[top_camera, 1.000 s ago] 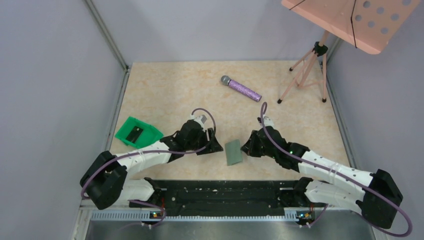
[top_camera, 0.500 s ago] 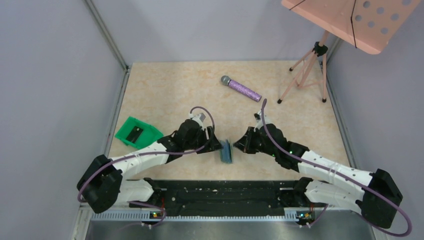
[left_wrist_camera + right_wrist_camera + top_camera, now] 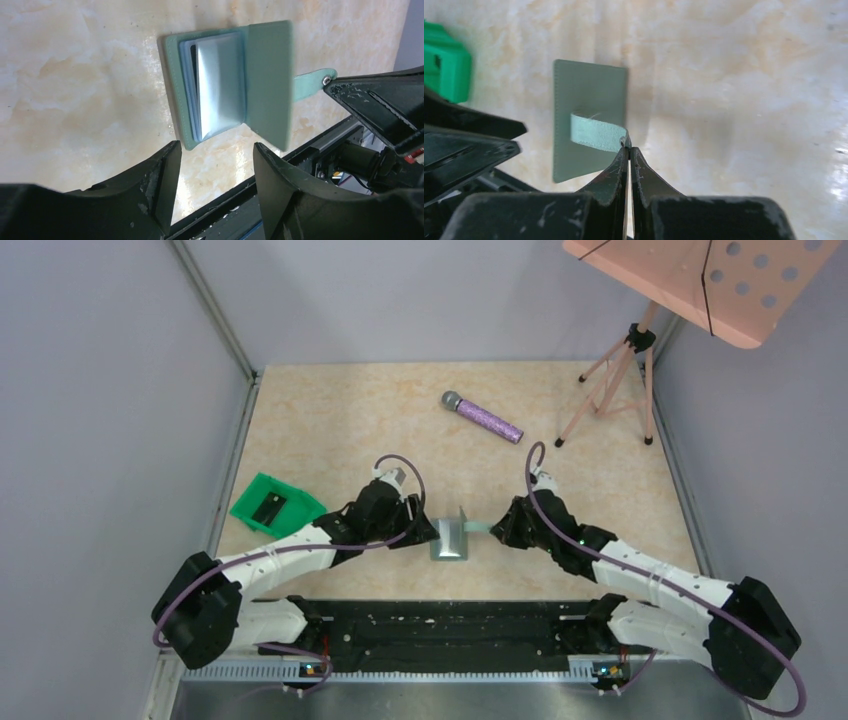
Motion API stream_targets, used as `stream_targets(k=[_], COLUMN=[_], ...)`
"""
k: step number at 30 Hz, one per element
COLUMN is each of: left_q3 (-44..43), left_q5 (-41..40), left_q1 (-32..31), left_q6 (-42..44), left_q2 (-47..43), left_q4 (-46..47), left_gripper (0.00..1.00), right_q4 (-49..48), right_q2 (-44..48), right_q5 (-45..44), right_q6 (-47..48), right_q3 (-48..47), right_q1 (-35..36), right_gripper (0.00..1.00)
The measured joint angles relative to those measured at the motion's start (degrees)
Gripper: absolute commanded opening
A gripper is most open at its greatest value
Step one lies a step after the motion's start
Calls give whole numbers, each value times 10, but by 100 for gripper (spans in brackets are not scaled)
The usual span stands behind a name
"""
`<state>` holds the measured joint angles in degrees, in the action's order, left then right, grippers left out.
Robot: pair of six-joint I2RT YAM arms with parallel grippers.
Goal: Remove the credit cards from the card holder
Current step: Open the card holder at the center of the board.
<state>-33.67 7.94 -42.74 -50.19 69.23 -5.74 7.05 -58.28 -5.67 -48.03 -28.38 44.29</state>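
The grey-green card holder [image 3: 450,539] lies half open between my two grippers. In the left wrist view its lower half [image 3: 210,85] lies flat and shows a pale blue-grey inner panel, and its flap [image 3: 269,80] is raised. My right gripper [image 3: 497,530] is shut on the holder's pale green strap [image 3: 596,132], its tips [image 3: 628,148] pinching the snap end. My left gripper [image 3: 431,536] is open and empty just left of the holder, with its jaws [image 3: 216,150] wide apart. The credit cards are mostly hidden; only a thin dark sliver [image 3: 192,52] shows under the panel.
A bright green tray [image 3: 275,504] with a small dark flat rectangle in it sits at the left. A purple microphone [image 3: 485,417] lies at the back. A pink music stand [image 3: 625,360] is at the back right. The black rail [image 3: 450,625] runs along the near edge.
The holder lay closed and flat a second ago. My right gripper took its strap and pulled it right, tipping the holder up and then open. My left gripper stayed beside it.
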Motion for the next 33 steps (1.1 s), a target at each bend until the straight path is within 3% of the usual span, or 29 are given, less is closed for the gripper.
stream_targets(k=[15, 19, 23, 33], left_q3=[-14, -22, -24, -61], left_q5=[-18, -19, -19, 44], left_q1=[0, 0, 0, 0], left_q6=[4, 8, 11, 35], left_q2=[4, 4, 5, 80], left_q4=[-25, -26, -25, 12], left_gripper=[56, 57, 57, 49], right_q4=[59, 89, 127, 186], right_q2=[-23, -26, -26, -24], right_q5=[-13, -14, -14, 7], right_q6=[21, 26, 30, 35], right_q3=[50, 38, -5, -125], right_q1=[-89, -90, -90, -90], right_gripper=[0, 10, 29, 29])
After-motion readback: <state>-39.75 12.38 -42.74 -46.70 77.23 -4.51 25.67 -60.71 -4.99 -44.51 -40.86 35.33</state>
